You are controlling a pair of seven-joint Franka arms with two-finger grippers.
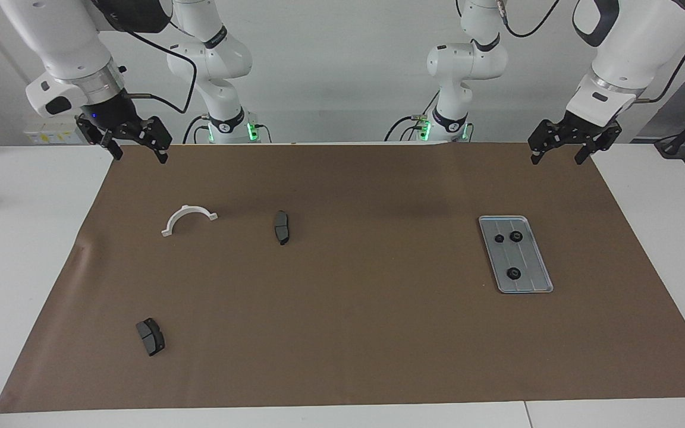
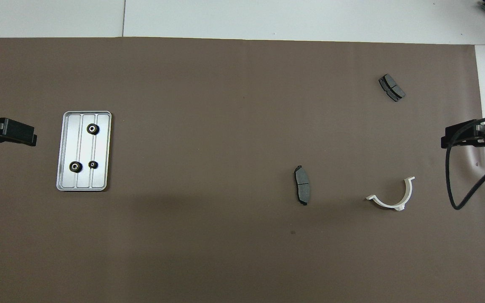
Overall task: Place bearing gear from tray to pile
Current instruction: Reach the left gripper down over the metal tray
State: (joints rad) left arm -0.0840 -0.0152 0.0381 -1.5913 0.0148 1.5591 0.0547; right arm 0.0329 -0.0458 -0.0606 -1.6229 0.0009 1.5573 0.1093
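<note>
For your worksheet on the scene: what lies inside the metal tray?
Three small black gears lie apart inside the tray, on its ridged floor. Nothing covers them; their undersides are hidden.

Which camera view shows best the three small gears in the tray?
The overhead view: the three gears appear from straight above, well apart in the tray. The facing view shows them smaller and slanted.

I'm seeing wide bare brown mat [image 1: 366, 309] running through centre frame; only the tray [image 1: 531, 279] at right, brake pads [image 1: 282, 227] [image 1: 150, 336] and white bracket [image 1: 188, 217] at left are obstructing passage.
</note>
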